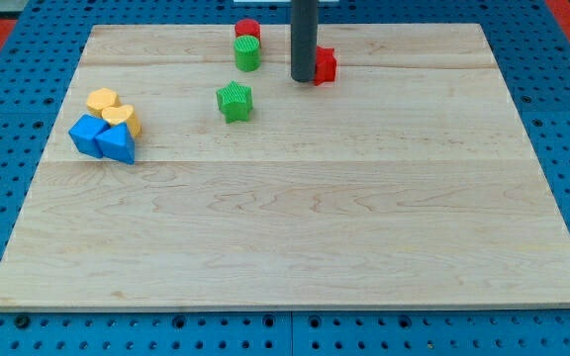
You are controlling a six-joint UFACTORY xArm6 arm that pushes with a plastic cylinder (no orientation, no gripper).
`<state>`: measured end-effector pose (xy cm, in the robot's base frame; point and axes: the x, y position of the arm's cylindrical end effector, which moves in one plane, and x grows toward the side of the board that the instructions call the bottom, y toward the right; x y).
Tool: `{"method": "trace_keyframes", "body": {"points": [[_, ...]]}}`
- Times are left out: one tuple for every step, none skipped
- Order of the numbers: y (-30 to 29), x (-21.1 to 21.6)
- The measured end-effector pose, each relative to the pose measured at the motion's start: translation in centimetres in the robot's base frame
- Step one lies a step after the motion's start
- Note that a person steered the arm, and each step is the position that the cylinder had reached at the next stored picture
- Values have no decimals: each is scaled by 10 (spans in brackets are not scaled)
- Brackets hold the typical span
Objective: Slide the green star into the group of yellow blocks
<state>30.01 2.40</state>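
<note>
My tip [303, 79] is the blunt lower end of a smooth dark rod; I carry no pincer, so nothing spreads or pinches. It rests on the pale wooden board [295, 227], whose grain runs across the view, touching the left side of a red block [326, 65]. The green star [234, 101], ribbed on top, sits down and left of my tip, well apart from it; its notched outline shows no clear long axis. Further left, two yellow blocks [114, 109] with rounded tops touch two blue blocks [102, 138], faceted and angular. Near the top edge a red cylinder [246, 29] touches a green cylinder [247, 53]. No writing is legible anywhere.
</note>
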Motion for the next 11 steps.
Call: {"method": "trace_keyframes", "body": {"points": [[0,34],[-30,43],[-85,39],[-102,31],[-103,31],[-110,31],[-113,40],[-120,41],[-128,41],[-150,41],[-181,41]]}}
